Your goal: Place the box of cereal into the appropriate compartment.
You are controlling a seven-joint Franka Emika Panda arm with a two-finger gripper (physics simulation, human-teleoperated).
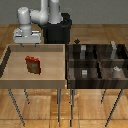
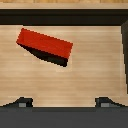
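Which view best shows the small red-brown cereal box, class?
The wrist view: the small red-brown cereal box appears large and sharp on the light-wood tray's floor. The exterior view shows the box tiny, though its pale face patch is visible.

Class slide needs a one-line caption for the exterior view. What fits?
Robot hand poised over the light-wood tray holding the cereal box, beside the four-cell dark bin.
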